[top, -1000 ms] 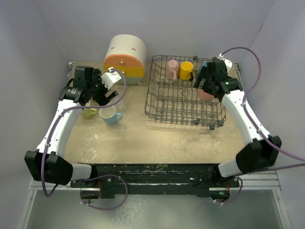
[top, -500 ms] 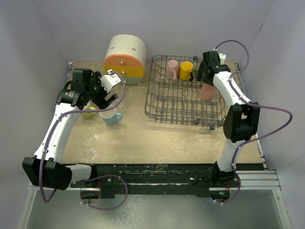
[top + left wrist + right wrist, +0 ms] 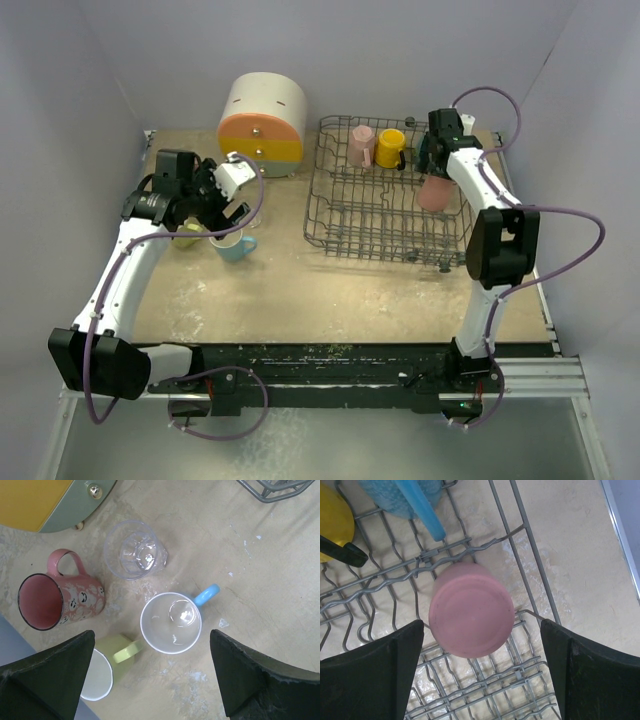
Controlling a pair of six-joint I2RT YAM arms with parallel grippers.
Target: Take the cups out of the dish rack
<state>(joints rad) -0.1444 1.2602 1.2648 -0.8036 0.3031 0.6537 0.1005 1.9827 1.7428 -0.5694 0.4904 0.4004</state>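
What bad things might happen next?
1. The right gripper hangs open over the upside-down salmon cup, and dish rack wires run close beside the cup. A finger might snag a wire.
2. Under the left gripper, the clear glass and light blue mug stand close together. Setting another cup there might knock them.

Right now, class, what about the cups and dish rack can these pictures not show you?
- Left wrist view: the pale green mug is partly covered by a finger of the left end effector.
- Right wrist view: the light blue cup is cut off by the top edge, the yellow cup by the left edge.
- Same view: the salmon cup sits upside down, its inside hidden.
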